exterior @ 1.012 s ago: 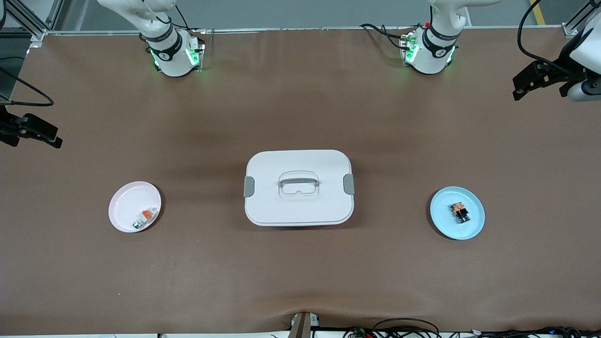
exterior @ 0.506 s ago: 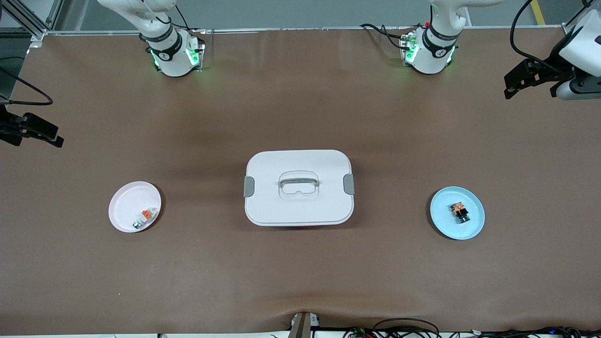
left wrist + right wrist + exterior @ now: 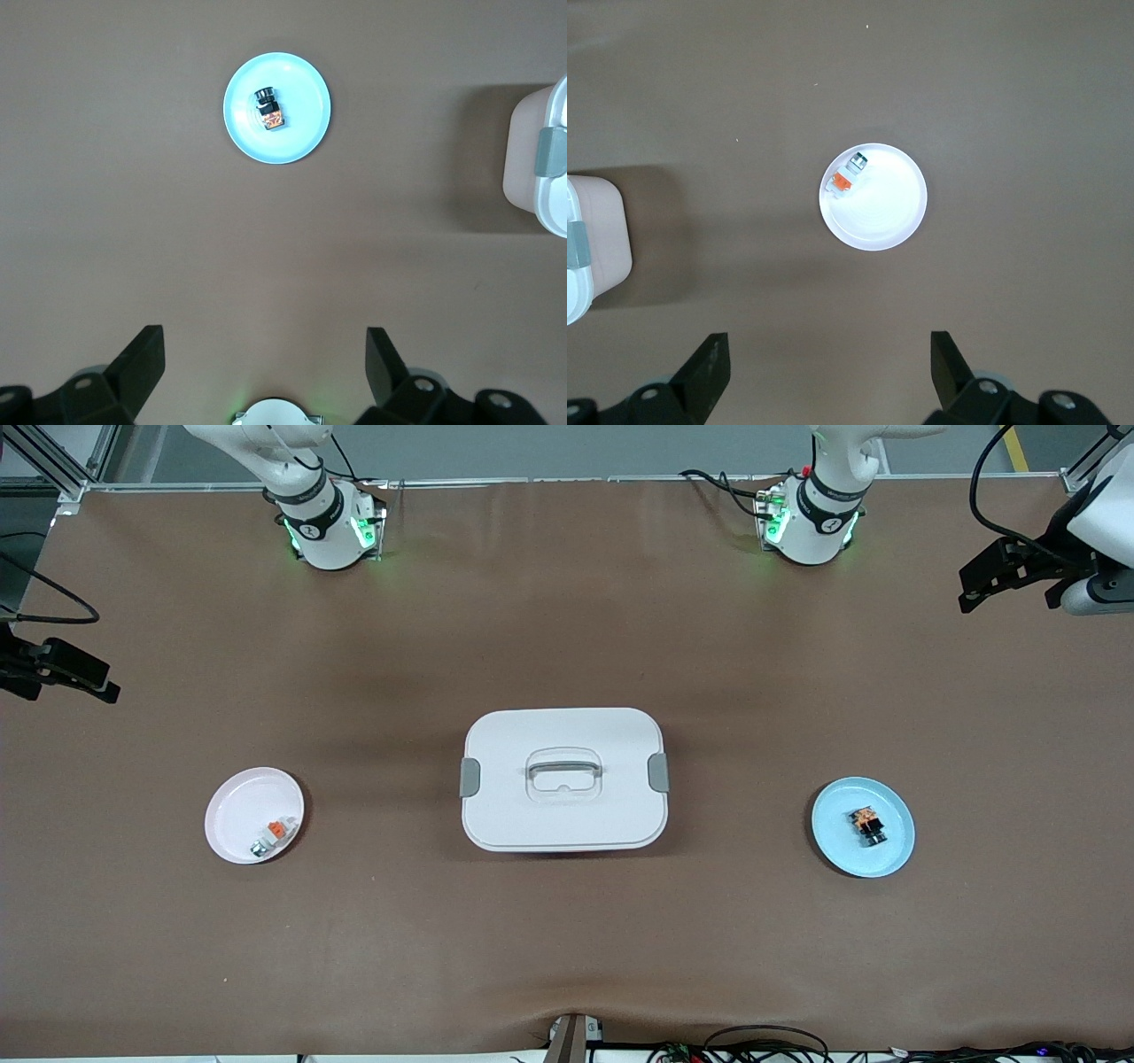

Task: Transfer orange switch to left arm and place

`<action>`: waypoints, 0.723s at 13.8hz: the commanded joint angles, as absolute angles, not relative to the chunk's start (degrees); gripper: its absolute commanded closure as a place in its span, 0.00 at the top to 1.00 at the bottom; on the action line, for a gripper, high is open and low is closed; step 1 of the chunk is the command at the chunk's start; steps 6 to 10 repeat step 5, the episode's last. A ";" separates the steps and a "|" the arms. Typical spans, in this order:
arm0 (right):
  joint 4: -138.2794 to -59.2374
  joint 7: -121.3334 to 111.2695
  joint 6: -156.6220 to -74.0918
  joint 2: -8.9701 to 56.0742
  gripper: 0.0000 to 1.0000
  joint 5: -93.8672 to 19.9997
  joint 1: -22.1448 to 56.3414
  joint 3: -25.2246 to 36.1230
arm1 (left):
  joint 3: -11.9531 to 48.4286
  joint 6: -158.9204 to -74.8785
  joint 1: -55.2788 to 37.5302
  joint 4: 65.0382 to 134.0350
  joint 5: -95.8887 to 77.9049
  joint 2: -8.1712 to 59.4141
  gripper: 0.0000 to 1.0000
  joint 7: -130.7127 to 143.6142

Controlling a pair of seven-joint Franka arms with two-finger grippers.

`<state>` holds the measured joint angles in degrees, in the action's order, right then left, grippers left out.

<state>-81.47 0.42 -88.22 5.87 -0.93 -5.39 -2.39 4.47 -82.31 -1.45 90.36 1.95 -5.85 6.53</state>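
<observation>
The orange switch point(image 3: 868, 825) lies on a small pink plate toward the right arm's end of the table. The white box point(image 3: 563, 806) with grey clips stands at mid table. My left gripper point(image 3: 983, 580) hangs open and empty, high over the table's left-arm end. The left wrist view shows its open gripper point(image 3: 263, 350), a black-and-copper piece on a blue plate point(image 3: 301, 124) and the box's edge point(image 3: 532, 168). My right gripper point(image 3: 89, 677) is open and empty, high over the right-arm end; it also shows in the right wrist view point(image 3: 827, 354).
The pink plate point(image 3: 235, 806) toward the right arm's end holds the switch, a tiny white-and-grey piece with an orange tab point(image 3: 275, 833); both show in the right wrist view, plate point(image 3: 886, 208) and piece point(image 3: 843, 175). The box's edge point(image 3: 594, 239) shows there too.
The left gripper has swayed slightly over the left-arm end of the table. The right gripper, the switch, plates and box have not moved.
</observation>
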 commanded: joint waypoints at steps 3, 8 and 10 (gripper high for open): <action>-81.04 -0.09 -87.36 5.54 1.00 -1.76 -6.77 -3.16 | 3.87 -81.74 -1.76 89.47 1.05 -5.19 1.00 5.54; -81.04 -0.09 -87.36 5.54 1.00 -1.67 -6.68 -3.16 | 3.95 -81.74 -1.85 89.65 1.05 -5.19 1.00 5.62; -81.04 -0.09 -87.36 5.54 1.00 -1.67 -6.68 -3.16 | 3.95 -81.74 -1.85 89.65 1.05 -5.19 1.00 5.62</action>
